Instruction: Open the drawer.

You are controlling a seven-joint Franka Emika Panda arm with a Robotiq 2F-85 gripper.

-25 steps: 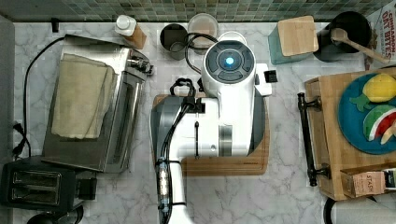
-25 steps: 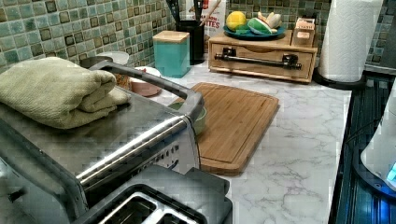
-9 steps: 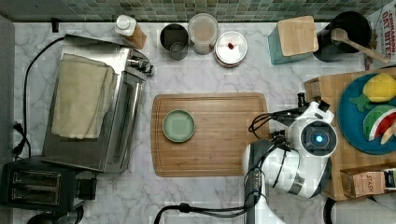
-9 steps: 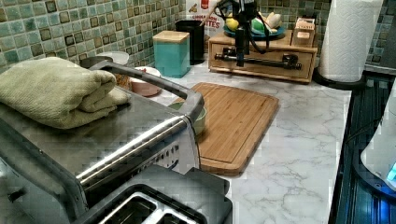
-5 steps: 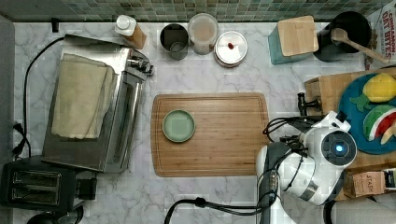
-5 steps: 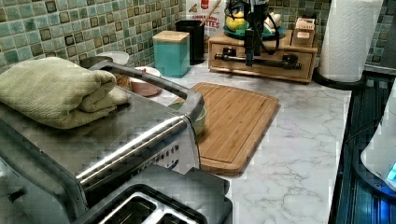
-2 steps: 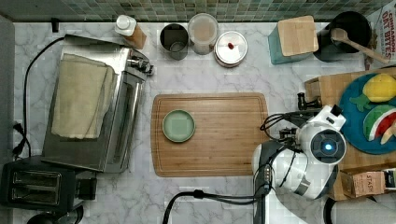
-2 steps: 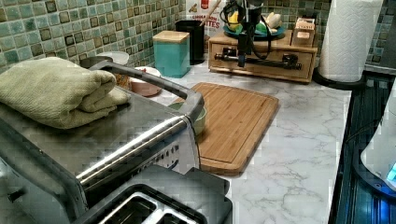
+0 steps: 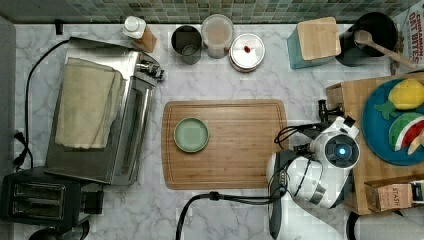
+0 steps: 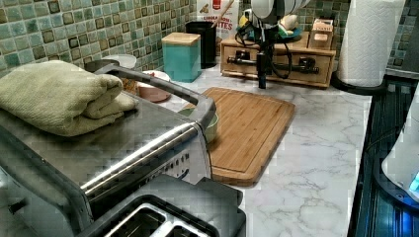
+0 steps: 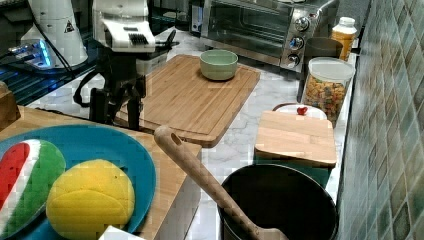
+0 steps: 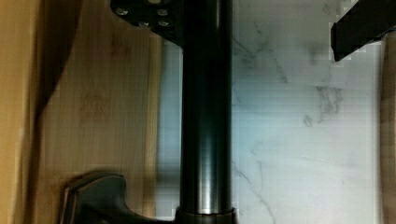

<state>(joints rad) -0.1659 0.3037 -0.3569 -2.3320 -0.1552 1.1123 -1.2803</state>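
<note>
The gripper (image 10: 262,74) hangs at the drawer (image 10: 276,68) front, fingers spread wide either side of the black bar handle (image 12: 205,107) — not yet closed on it. The drawer sits shut in its wooden box at the top view's right; bare marble separates it from the cutting board (image 9: 240,145).

The place is a kitchen. The desk (image 9: 240,70) has a white marble top and a wall of small green tiles (image 10: 74,29) stands behind it. A wooden cutting board (image 9: 235,145) lies in the middle. In the top view, a toaster oven (image 9: 100,125) stands to the left of the cutting board, with a black toaster (image 9: 40,200) just beside the oven. Behind the cutting board stand jars, among them a cereal jar (image 11: 327,85). A paper towel roll (image 10: 368,42) and a pot with a wooden spoon (image 11: 200,180) are also near.
</note>
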